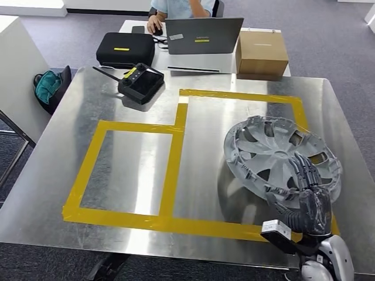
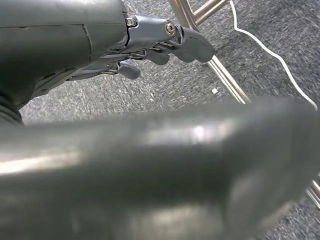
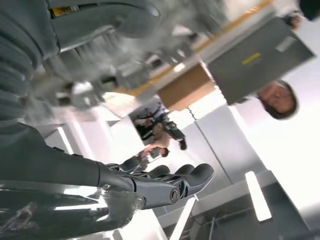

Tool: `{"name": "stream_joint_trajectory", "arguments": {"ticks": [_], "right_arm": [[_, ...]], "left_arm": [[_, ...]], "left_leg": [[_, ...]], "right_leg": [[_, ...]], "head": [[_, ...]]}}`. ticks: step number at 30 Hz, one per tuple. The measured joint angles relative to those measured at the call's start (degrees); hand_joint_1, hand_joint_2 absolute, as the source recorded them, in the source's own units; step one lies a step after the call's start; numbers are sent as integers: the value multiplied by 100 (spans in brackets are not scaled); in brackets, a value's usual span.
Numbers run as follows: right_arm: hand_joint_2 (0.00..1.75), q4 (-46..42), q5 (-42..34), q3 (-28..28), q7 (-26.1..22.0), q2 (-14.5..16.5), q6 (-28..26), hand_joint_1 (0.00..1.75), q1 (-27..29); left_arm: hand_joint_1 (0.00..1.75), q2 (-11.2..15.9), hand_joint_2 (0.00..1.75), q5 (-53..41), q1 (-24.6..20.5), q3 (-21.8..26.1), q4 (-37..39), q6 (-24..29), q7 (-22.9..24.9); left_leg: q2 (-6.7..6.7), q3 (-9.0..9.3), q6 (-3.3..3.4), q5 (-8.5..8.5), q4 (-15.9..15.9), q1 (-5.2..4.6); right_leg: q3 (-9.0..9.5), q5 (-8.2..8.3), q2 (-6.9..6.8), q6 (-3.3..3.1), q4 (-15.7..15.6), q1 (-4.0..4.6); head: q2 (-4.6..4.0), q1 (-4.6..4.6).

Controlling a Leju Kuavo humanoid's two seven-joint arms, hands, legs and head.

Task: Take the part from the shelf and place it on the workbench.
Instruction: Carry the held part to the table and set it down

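Observation:
The part is a grey plastic wheel cover (image 1: 265,152). It is held above the steel workbench (image 1: 132,170), over the right-hand box of yellow tape (image 1: 174,146) and past its right edge. My right hand (image 1: 312,196) grips the cover's near right rim, with its dark fingers lying over the spokes. In the right wrist view the cover (image 3: 113,55) is a blurred grey shape between the thumb and the stretched fingers (image 3: 181,180). My left hand (image 2: 151,45) hangs low over the carpet with its fingers straight and nothing in it.
At the bench's far side stand a black remote controller (image 1: 140,82), a black case (image 1: 125,50), a laptop (image 1: 203,35) and a cardboard box (image 1: 262,54). A person (image 1: 177,9) sits behind the laptop. A teal bag (image 1: 47,85) lies left of the bench. A metal frame leg (image 2: 226,80) and a white cable (image 2: 271,52) cross the floor.

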Motion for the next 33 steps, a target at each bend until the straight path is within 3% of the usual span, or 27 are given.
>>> {"name": "stream_joint_trajectory", "arguments": {"ticks": [1,3,4,5,6,9,11,14,15,17,19,20,21,22,24,26,29,30,31,33], "right_arm": [[175,-61,-87,13,-51,26,-8,0,4],[175,-127,-170,36,-97,68,-18,0,21],[175,-149,-208,47,-115,87,-18,0,36],[175,-175,-271,57,-145,109,-13,0,52],[175,-214,-379,67,-190,136,5,0,62],[175,-353,-830,93,-329,254,146,0,63],[175,-408,-1055,115,-397,346,254,0,65],[175,-442,-1211,137,-452,460,336,0,75],[175,-456,-1226,139,-459,490,343,0,75],[175,-483,-1240,140,-465,527,346,0,72],[175,-494,-1259,140,-471,552,357,0,76],[175,-494,-1285,141,-480,566,382,0,79],[175,-494,-1318,142,-490,577,416,0,81],[175,-494,-1361,142,-508,587,459,0,81],[175,-494,-1463,142,-550,608,532,0,81],[175,-517,-1599,143,-620,633,587,0,102],[175,-694,-1663,164,-695,668,591,0,286],[175,-788,-1643,178,-698,676,560,0,402],[175,-885,-1622,192,-697,681,512,0,526],[175,-1055,-1594,222,-693,695,376,0,760]], "left_arm": [[0,-1,0,2,1,10,0,0,-14],[0,-2,0,4,15,26,2,0,-31],[0,-2,0,5,26,32,5,0,-36],[0,-1,0,7,37,37,9,0,-40],[0,-2,0,10,45,49,13,1,-46],[0,4,0,31,52,98,15,10,-69],[0,16,0,44,57,123,15,24,-92],[0,24,0,56,73,151,15,38,-124],[0,27,0,57,75,161,15,42,-130],[0,25,0,58,75,175,16,45,-138],[0,17,0,58,79,182,17,46,-142],[0,16,0,58,82,190,17,46,-142],[0,16,0,58,84,199,17,47,-142],[0,16,0,58,83,210,17,49,-142],[0,16,0,59,68,227,17,55,-148],[0,12,0,78,53,244,17,70,-161],[0,2,0,155,81,291,18,95,-202],[0,1,0,186,96,316,19,101,-226],[0,1,0,214,111,345,19,109,-251],[0,4,0,263,146,401,20,131,-295]], "left_leg": [[3,13,9,28,-40,23],[7,11,14,44,-49,36],[8,9,10,47,-48,41],[8,9,2,51,-47,46],[8,9,-11,54,-43,57],[-8,-10,-111,45,-5,95],[-21,-46,-192,50,38,83],[-23,-101,-276,43,79,84],[-17,-155,-302,-57,174,88],[-3,-391,-336,-460,700,93],[-1,-687,-343,-856,1449,92],[0,-742,-332,-910,1655,89],[-1,-698,-311,-855,1664,84],[0,-540,-280,-708,1452,75],[3,-23,-200,-433,663,40],[6,300,-167,-342,106,5],[5,265,-113,-238,-22,-8],[8,223,-72,-176,-37,2],[9,172,-35,-108,-55,16],[12,40,7,9,-59,27]], "right_leg": [[-94,-147,1,20,219,1],[-381,-508,3,65,947,-14],[-503,-613,1,85,1264,-25],[-547,-618,0,103,1408,-37],[-477,-511,-1,120,1312,-49],[132,-92,17,176,261,-79],[320,-84,50,121,-65,-76],[251,-66,58,-58,-64,-69],[217,-40,52,-114,-65,-69],[131,24,35,-216,-71,-63],[17,99,22,-266,-70,-39],[-42,141,18,-272,-70,-24],[-96,186,17,-270,-70,-10],[-146,231,18,-265,-69,2],[-232,322,19,-241,-66,21],[-278,423,13,-193,-78,32],[-291,543,0,-85,-144,17],[-325,463,1,-53,-104,14],[-383,279,3,-25,38,11],[-556,-298,5,15,669,7]], "head": [[0,7],[0,14],[0,13],[0,11],[0,11],[0,25],[0,38],[1,24],[1,19],[1,6],[1,-1],[1,0],[0,-1],[0,0],[0,0],[0,4],[1,-21],[1,-21],[1,-12],[1,7]]}}
